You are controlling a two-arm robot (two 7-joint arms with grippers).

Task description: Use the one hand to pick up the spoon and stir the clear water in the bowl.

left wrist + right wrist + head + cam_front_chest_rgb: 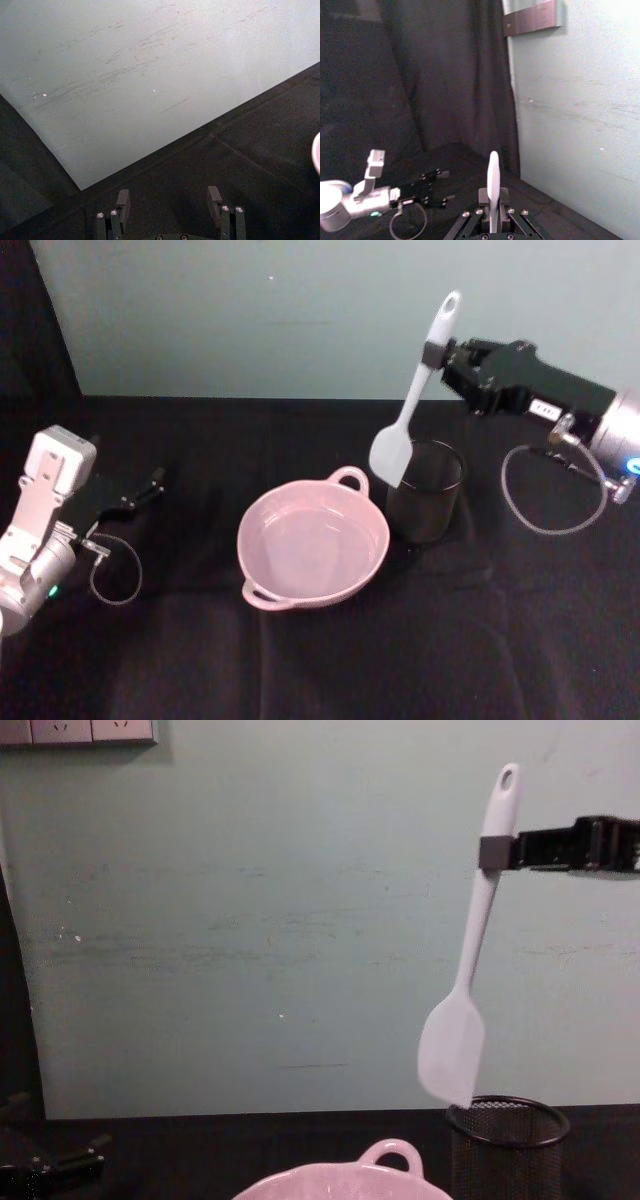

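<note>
My right gripper [433, 354] is shut on the upper handle of the white spoon [405, 420], just below its oval hole. The spoon hangs nearly upright, and its blade tip is level with the rim of the black mesh cup [425, 495]. In the chest view the spoon [468, 970] is pinched at the right gripper [492, 852], above the mesh cup [505, 1145]. The right wrist view has the spoon [493, 180] between the fingers. The pale pink bowl [270, 525] holds clear water, left of the cup. My left gripper [155, 480] is open above the table at far left.
A black cloth [400, 660] covers the table and a pale green wall [300, 320] stands close behind it. The bowl's loop handle [390, 1155] sits just left of the cup. Cable loops hang from both wrists.
</note>
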